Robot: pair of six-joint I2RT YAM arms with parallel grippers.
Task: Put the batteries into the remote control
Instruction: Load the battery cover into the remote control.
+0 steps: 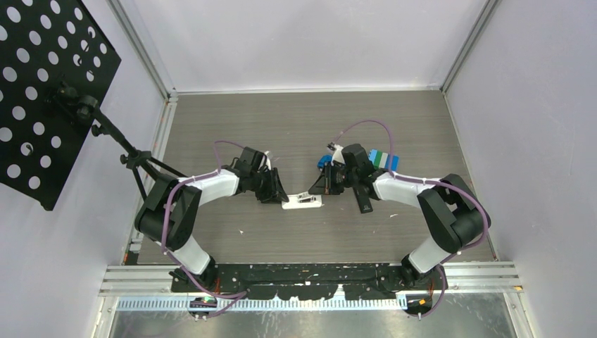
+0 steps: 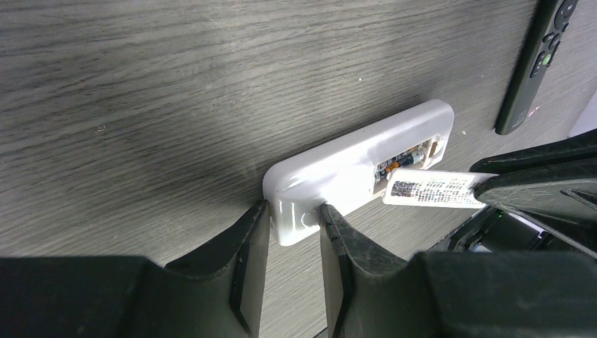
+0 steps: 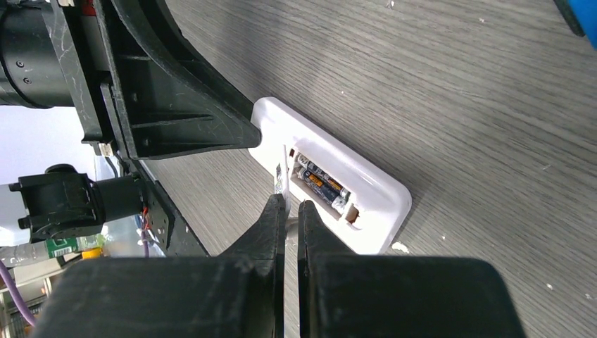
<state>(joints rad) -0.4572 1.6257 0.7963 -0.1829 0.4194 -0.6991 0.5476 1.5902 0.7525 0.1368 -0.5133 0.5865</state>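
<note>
Grey wood-grain table (image 1: 296, 120) fills a booth with white walls (image 1: 303, 42). Nearest the 6 o'clock edge, close to the table's centre, lies the white remote control (image 1: 303, 203), back side up, with its battery bay uncovered. From 9 o'clock the left gripper (image 2: 294, 210) is clamped on the remote's end, one finger against each long side. From 3 o'clock the right gripper (image 3: 292, 204) has its fingers pressed together on a thin white battery cover (image 2: 433, 190) with a printed label. The cover is held on edge at the bay's rim; whether it touches I cannot tell. The batteries (image 3: 320, 182) sit inside the bay, side by side, dark with orange bands; two show. A black remote (image 2: 531, 70) lies just beside the right arm at 3 o'clock. Farther back, at 2 o'clock, are blue and green blocks (image 1: 386, 159). A black perforated board (image 1: 42, 91) on a stand (image 1: 134, 158) hangs over the 10 o'clock corner.
</note>
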